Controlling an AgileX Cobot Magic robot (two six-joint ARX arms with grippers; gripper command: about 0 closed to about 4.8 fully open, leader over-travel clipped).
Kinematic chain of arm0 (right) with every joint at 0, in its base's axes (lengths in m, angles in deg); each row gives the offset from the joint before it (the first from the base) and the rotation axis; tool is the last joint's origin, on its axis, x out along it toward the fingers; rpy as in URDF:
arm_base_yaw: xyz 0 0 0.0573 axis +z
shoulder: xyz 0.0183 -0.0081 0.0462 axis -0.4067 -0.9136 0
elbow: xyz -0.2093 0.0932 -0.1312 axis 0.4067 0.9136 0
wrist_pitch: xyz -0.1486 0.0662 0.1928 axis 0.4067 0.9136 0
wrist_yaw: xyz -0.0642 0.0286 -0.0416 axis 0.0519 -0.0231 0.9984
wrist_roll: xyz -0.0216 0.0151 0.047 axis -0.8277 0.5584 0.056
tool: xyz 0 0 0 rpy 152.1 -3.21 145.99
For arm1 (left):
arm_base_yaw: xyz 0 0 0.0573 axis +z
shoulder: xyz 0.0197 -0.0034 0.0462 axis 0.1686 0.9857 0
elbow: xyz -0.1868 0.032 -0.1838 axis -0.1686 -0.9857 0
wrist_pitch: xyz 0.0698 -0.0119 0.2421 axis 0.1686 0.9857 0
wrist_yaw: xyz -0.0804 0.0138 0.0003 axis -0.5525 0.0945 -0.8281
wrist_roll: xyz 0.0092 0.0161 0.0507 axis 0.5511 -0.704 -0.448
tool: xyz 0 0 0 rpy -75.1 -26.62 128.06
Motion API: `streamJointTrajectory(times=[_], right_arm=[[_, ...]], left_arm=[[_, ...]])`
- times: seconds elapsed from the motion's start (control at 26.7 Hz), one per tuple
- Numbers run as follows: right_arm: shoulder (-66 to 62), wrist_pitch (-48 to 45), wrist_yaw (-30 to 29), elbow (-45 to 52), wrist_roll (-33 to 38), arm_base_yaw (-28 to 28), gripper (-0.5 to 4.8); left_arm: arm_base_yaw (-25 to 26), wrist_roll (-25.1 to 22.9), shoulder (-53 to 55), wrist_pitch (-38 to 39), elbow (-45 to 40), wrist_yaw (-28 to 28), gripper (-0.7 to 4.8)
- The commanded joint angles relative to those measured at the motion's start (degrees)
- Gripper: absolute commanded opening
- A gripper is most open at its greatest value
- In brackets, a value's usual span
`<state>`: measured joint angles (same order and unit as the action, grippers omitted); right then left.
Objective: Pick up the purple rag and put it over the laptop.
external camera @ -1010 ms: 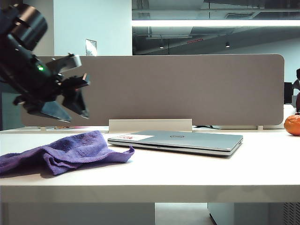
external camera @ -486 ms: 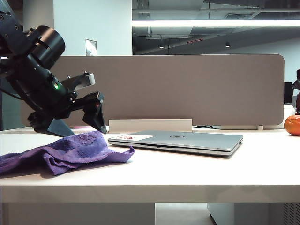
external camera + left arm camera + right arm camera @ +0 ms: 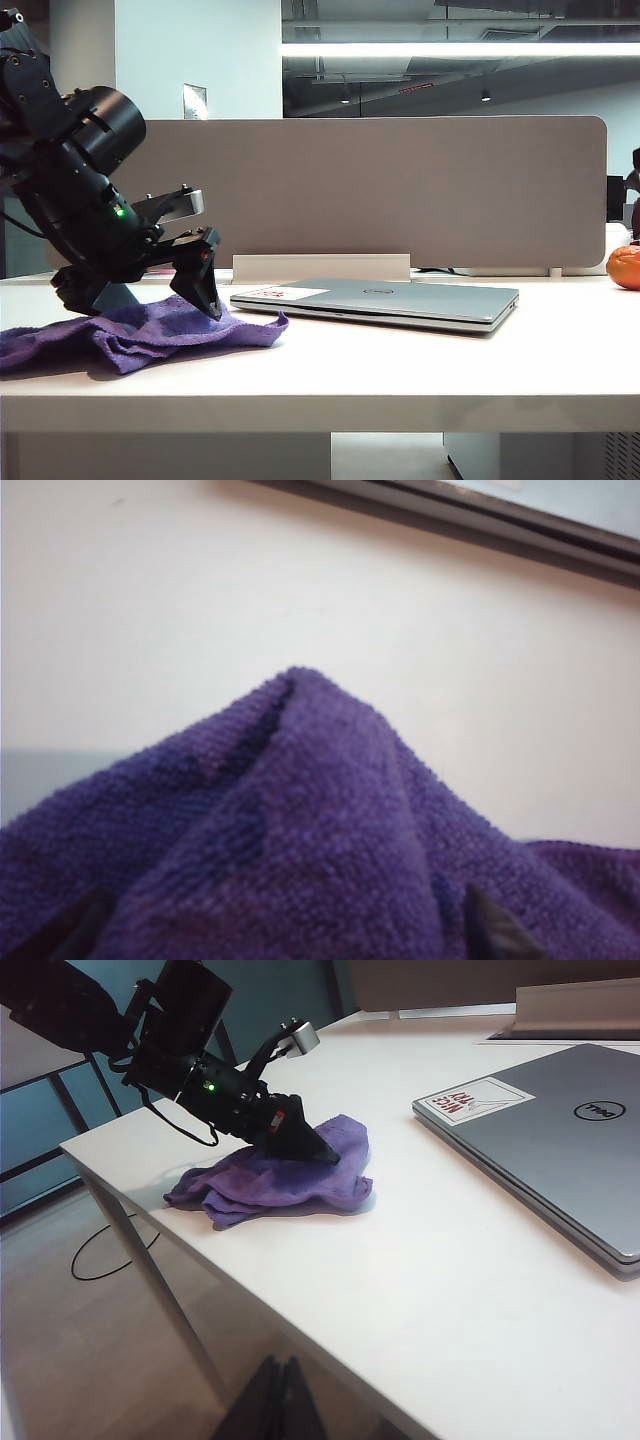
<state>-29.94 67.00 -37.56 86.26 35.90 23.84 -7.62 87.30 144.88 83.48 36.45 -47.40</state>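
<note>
The rag (image 3: 140,335) lies bunched on the counter (image 3: 420,370), left of the closed laptop (image 3: 385,300) and just short of touching it. The left claw (image 3: 150,300) is down on it, jaws spread wide astride a raised fold, nothing gripped. This looks like the grasp step: next it must pinch the fold and lift. The right claw (image 3: 277,1400) hangs off the counter's near edge, fingers together, empty.

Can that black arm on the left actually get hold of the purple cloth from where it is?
Probably yes. The left gripper hangs open right over the purple rag, its fingertips astride a raised fold, and nothing lies between. The right gripper sits shut off the table edge.
</note>
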Motion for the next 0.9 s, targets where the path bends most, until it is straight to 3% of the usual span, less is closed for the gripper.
streamJointTrajectory(times=[0.04, 0.15, 0.41, 0.56, 0.9], right_arm=[[0.1, -0.4, 0.1, 0.2, -0.2, 0.0, 0.22], [0.1, -0.4, 0.1, 0.2, -0.2, 0.0, 0.22], [0.1, -0.4, 0.1, 0.2, -0.2, 0.0, 0.22], [0.1, -0.4, 0.1, 0.2, -0.2, 0.0, 0.22], [0.1, -0.4, 0.1, 0.2, -0.2, 0.0, 0.22]], left_arm=[[-0.9, 0.0, 0.5, 1.6, -0.1, -0.3, 3.43], [-2.3, 0.0, 0.5, 1.5, -0.1, -0.1, 1.63], [-5.1, 0.0, 0.4, -1.6, -0.1, -0.1, -0.08], [-6.9, 0.3, -0.2, -6.9, 0.1, -0.3, -0.06], [-10.1, 0.4, -0.7, -7.8, 7.8, -0.1, -0.06]])
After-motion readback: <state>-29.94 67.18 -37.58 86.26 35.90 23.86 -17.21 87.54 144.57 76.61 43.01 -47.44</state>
